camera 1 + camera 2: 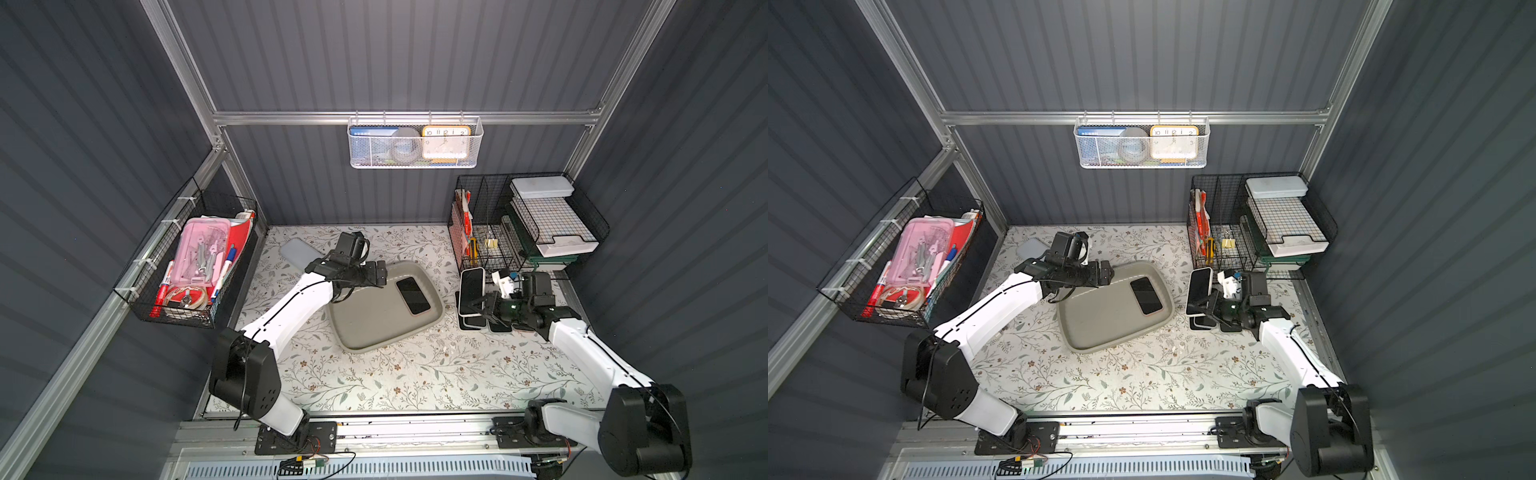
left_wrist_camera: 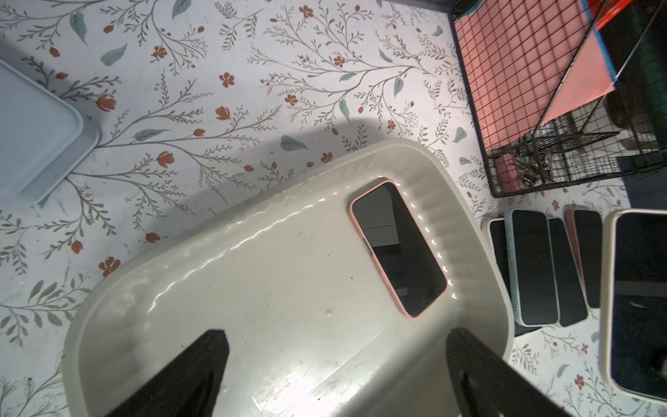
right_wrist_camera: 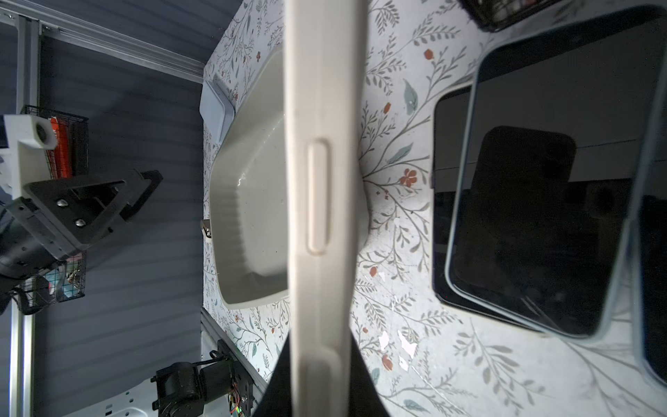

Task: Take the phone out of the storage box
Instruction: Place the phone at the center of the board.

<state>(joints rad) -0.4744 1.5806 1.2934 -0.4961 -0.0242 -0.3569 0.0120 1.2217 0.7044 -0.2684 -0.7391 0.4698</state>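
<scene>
Noted box point(image 1: 365, 332) at centre of floral table point(image 1: 415, 382). Found pink phone point(image 1: 412, 295) lying flat inside, screen up, against wall on right arm's side; confirmed in both top views. Observed left gripper point(image 2: 335, 335) spread fully wide, holding nothing, hovering over box's far left rim, clear of pink phone. Observed right gripper point(image 1: 478, 302) clamped tight on white phone point(image 1: 471, 289), gripped by its front and back faces, outside box, above row of phones point(image 2: 534, 267) lying on table. Could not count row with certainty.
</scene>
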